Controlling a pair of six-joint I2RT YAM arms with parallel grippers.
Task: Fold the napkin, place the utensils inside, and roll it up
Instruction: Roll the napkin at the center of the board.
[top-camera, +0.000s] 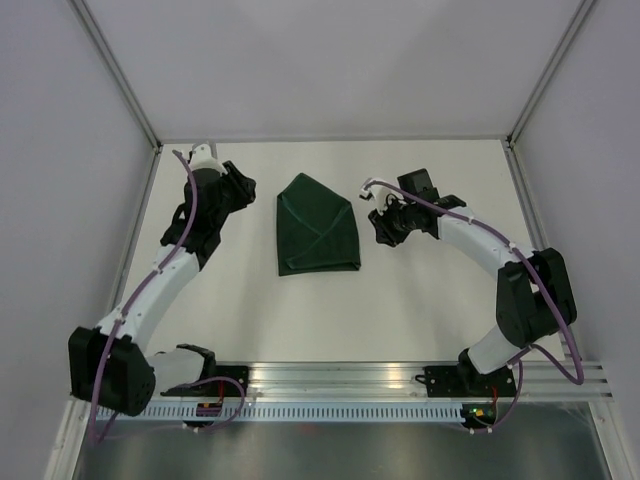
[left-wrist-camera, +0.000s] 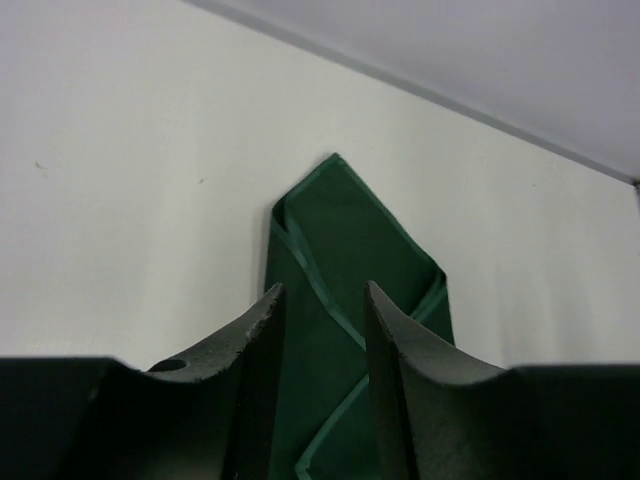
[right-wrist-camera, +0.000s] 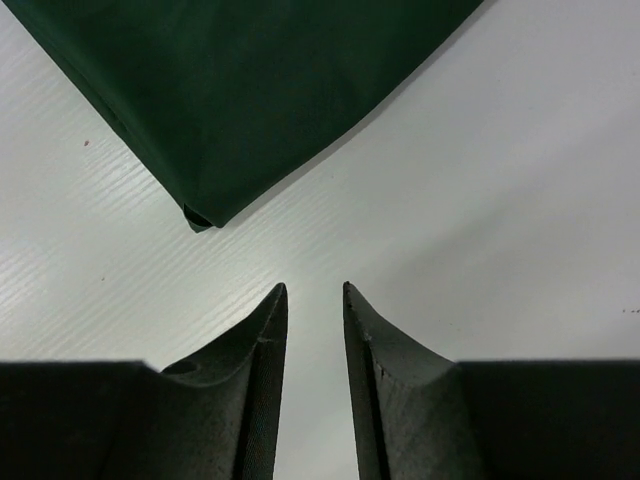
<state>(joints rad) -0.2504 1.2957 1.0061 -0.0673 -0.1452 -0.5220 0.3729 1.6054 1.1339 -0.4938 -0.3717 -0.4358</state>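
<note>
The dark green napkin (top-camera: 318, 228) lies folded on the white table, pointed at its far end and squared at the near end. My left gripper (top-camera: 243, 190) hovers just left of it, apart from the cloth. In the left wrist view the napkin (left-wrist-camera: 350, 240) shows beyond and between the parted fingers of that gripper (left-wrist-camera: 322, 290), which hold nothing. My right gripper (top-camera: 380, 228) sits just right of the cloth. It (right-wrist-camera: 314, 290) is open over bare table, with a napkin (right-wrist-camera: 250, 90) corner a short way ahead. The utensils are out of view.
The white table (top-camera: 420, 300) is boxed in by pale walls with metal corner posts (top-camera: 120, 75). An aluminium rail (top-camera: 400, 380) carrying both arm bases runs along the near edge.
</note>
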